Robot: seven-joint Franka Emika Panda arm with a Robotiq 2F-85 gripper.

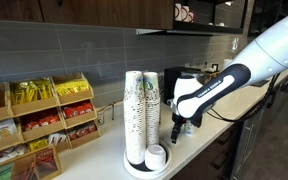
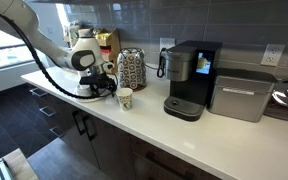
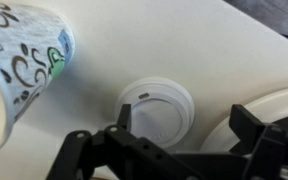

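One long white desk [image 2: 199, 135] runs below a grey tiled wall [image 1: 74, 50], with dark cabinets [image 2: 104, 140] under its front edge. Toward one end of the desk stand wooden snack racks [image 1: 44, 115]. Beside them a round tray [image 1: 134, 168] carries tall stacks of patterned cups [image 1: 141, 105] and a short pile of white covers [image 1: 156, 155]. Farther along the back edge sit a black coffee machine [image 2: 189, 80] and a grey boxy appliance [image 2: 242, 95].

A single paper cup [image 2: 125, 97] stands upright close to the front edge, just beside the gripper [image 2: 108, 88]. In the wrist view the cup fills the upper left corner, and the tray's rim shows at the right. These two flank a white lid [image 3: 156, 108], which lies on the bare desk near the front edge.

The gripper hangs released just above the lid, its jaws spread wide to either side of it. The lid lies flat with its raised side up. Being round, it has no long axis, and its small sip slot faces the paper cup. In the first exterior view the arm hides the lid.
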